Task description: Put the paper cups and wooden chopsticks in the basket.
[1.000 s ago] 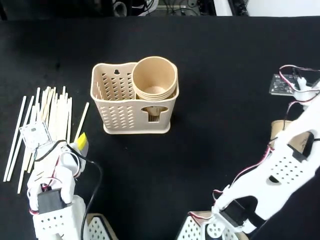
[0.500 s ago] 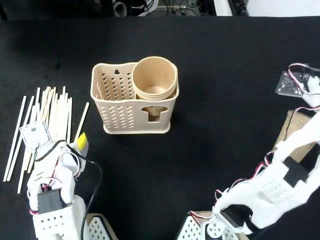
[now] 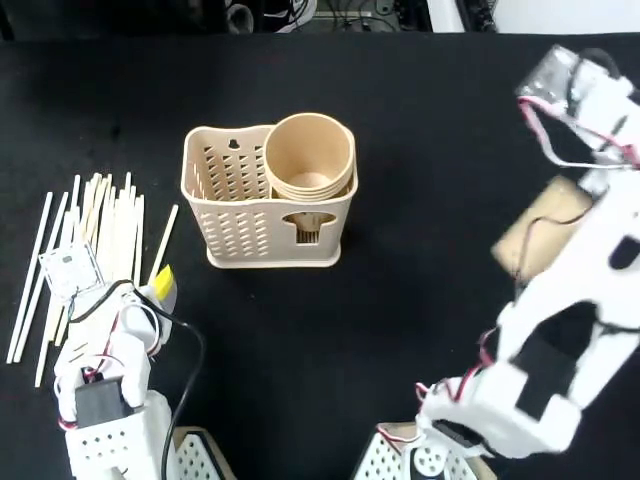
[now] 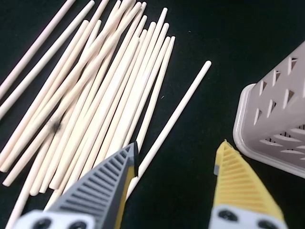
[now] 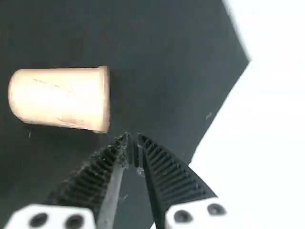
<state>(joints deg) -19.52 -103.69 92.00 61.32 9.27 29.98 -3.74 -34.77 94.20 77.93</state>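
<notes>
The beige perforated basket [image 3: 250, 215] stands mid-table, with stacked paper cups [image 3: 309, 155] in its right compartment. Another paper cup [image 3: 530, 235] lies on its side at the right, partly behind my raised right arm [image 3: 575, 290]. In the right wrist view this cup [image 5: 59, 98] lies just beyond my right gripper [image 5: 132, 143], which is shut and holds nothing. Wooden chopsticks [image 3: 95, 225] lie spread at the left. My left gripper [image 4: 178, 145] is open just above the table, and a single chopstick [image 4: 167, 129] lies between its grey and yellow fingers. The basket's corner [image 4: 276, 129] is close beside it.
The table is covered in black cloth. The right table edge [image 5: 224, 109] runs close beside the lying cup. Cables and equipment [image 3: 300, 12] sit along the far edge. Arm bases stand at the near edge [image 3: 420, 455].
My right arm has lifted and swung toward the far right, and the lying cup has shifted left and toward the far side. The left arm, basket and chopsticks have stayed put.
</notes>
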